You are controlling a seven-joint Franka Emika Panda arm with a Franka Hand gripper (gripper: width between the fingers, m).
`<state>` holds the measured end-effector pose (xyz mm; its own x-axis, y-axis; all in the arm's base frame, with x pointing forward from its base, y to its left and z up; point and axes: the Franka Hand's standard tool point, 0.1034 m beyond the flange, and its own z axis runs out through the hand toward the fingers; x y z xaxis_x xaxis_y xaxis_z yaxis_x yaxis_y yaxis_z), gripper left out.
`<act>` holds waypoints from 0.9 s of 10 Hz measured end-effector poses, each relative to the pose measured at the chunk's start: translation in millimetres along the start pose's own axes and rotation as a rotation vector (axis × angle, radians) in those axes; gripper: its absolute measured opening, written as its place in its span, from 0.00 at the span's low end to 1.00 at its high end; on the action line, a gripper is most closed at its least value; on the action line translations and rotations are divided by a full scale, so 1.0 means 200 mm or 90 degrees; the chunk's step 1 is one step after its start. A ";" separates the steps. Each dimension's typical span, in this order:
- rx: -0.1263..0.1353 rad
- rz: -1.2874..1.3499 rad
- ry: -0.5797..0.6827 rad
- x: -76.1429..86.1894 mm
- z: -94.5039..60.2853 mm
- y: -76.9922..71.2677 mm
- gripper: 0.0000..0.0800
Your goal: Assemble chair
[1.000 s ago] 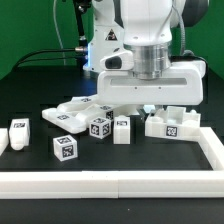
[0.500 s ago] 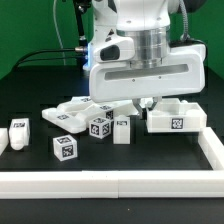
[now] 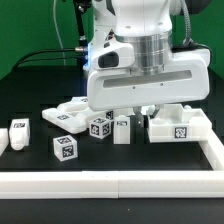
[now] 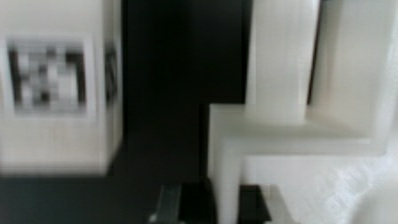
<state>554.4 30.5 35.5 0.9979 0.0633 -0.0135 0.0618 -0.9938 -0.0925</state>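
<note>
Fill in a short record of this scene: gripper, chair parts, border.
gripper: low over the parts, close by the wide part; jaw state unclear
wide part: tagged, at the exterior view's right
flat slabs: toward the exterior view's left of the gripper, behind the blocks
tagged cube: alone, nearest the front rail
small blocks: two, side by side, centre
border rail: white, along front and right

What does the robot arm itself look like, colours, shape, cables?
Glossy white rounded robot arm, ending in a ribbed grey metal cylinder above a wide, boxy white gripper. A blue light glows on its side; black cables run behind. Printed warning triangle visible.
</note>
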 end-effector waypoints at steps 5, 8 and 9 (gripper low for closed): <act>-0.001 0.000 0.000 -0.01 0.02 0.04 0.04; 0.011 0.033 -0.017 0.24 0.07 0.02 0.04; 0.009 0.040 -0.012 0.30 0.09 0.01 0.04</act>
<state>613.5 33.4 16.7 0.9993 0.0028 -0.0378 -0.0011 -0.9945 -0.1050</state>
